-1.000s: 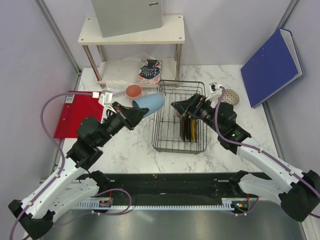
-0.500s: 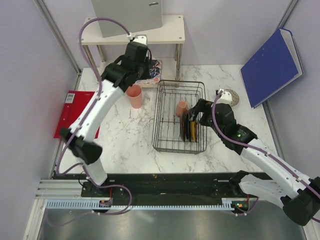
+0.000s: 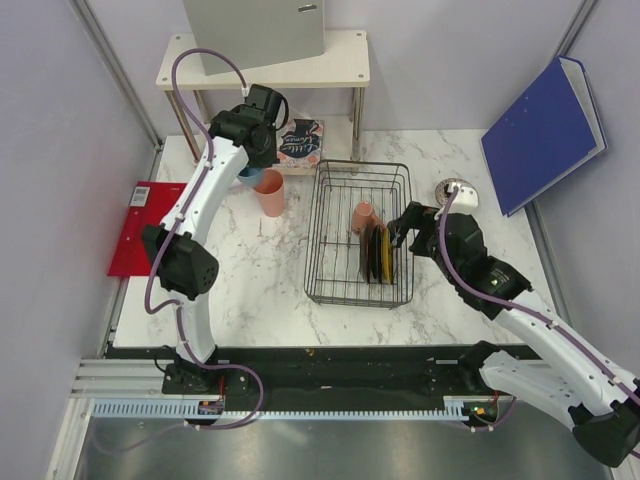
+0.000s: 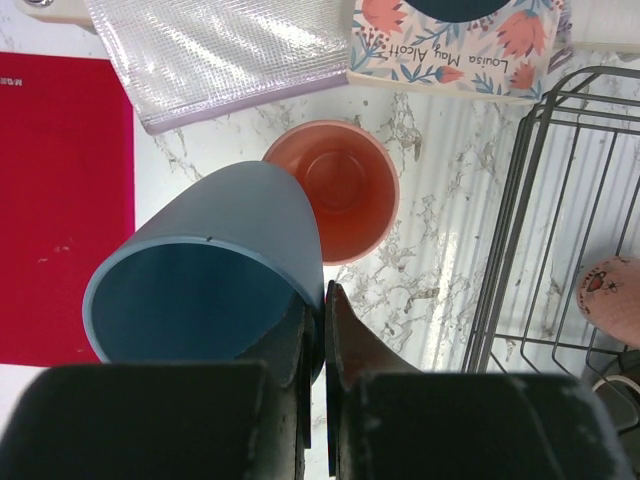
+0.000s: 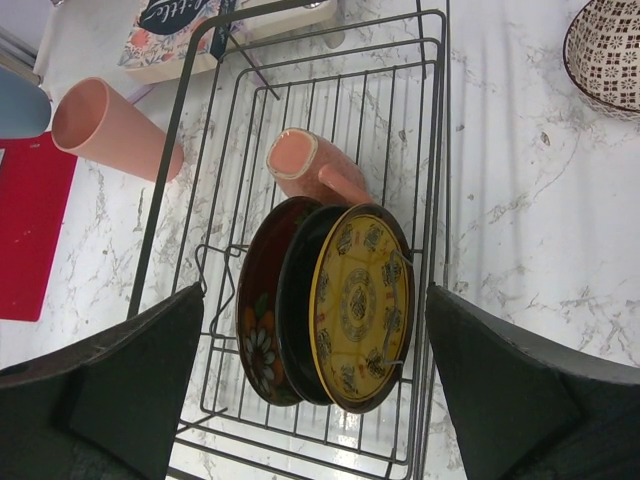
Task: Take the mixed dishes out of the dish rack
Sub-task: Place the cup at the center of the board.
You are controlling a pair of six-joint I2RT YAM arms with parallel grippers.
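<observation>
While the apparently tilted blue cup (image 4: 215, 230) is being pinched in the closed left claw (image 4: 322, 295), upright release into the pink cup (image 4: 340, 190) is being advised; right claw (image 5: 315, 300) gaping empty.

The surface (image 3: 250, 280) is glossy, white and marble-patterned with grey veins. The dish rack (image 3: 335, 270) is thin dark metal wire. The blue cup (image 4: 240, 210) looks smooth and matt, the plates (image 5: 350, 300) glazed and shiny, the red folder (image 4: 50, 200) flat matt.
</observation>
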